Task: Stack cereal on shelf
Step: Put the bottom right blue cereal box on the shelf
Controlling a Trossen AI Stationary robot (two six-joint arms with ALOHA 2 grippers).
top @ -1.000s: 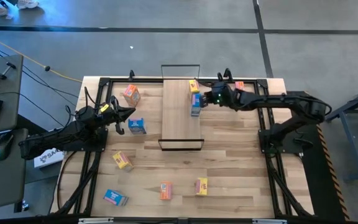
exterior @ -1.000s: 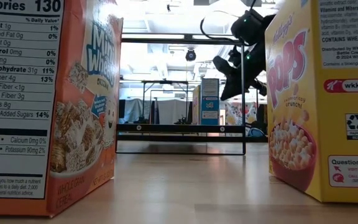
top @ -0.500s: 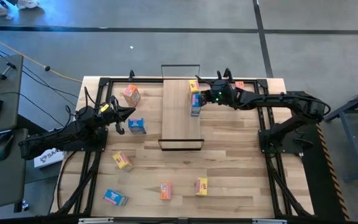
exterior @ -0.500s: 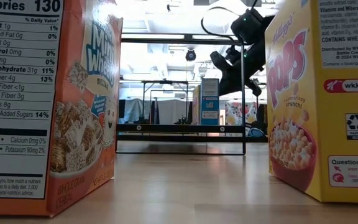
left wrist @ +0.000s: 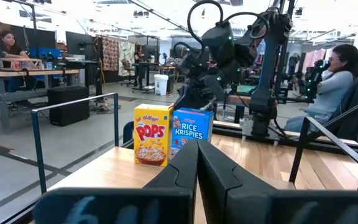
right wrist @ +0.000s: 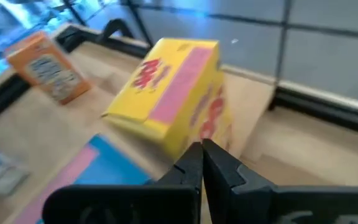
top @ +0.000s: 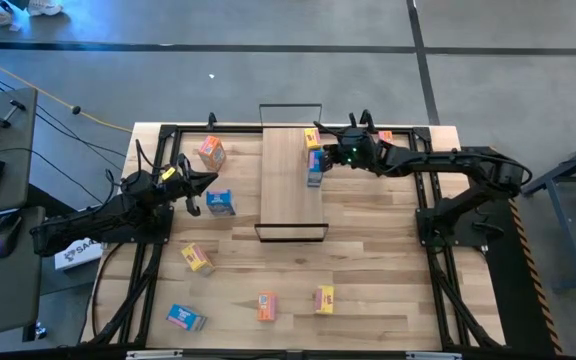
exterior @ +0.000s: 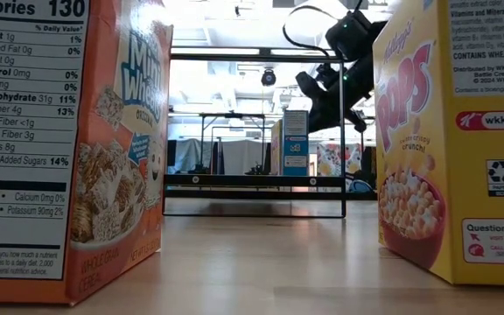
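The shelf (top: 286,185) is a light-wood board with black wire loops, lying mid-table. A yellow cereal box (top: 313,137) and a blue one (top: 315,166) stand upright on its right edge; both also show in the left wrist view, yellow (left wrist: 152,134) and blue (left wrist: 192,127). My right gripper (top: 327,156) is shut and hovers just above and beside these two boxes (right wrist: 201,148). My left gripper (top: 211,180) is shut (left wrist: 197,148) and waits at the left, beside a blue box (top: 220,203) lying on the table.
Loose boxes lie on the table: orange (top: 211,151), yellow (top: 196,258), blue (top: 185,318), orange (top: 266,306), yellow (top: 324,299), and orange (top: 385,137) behind my right arm. Two near boxes (exterior: 68,149) (exterior: 453,131) frame the low view. People sit beyond the table.
My right gripper has risen a little above the two boxes on the shelf and shifted slightly toward the far edge. The boxes stand as before.
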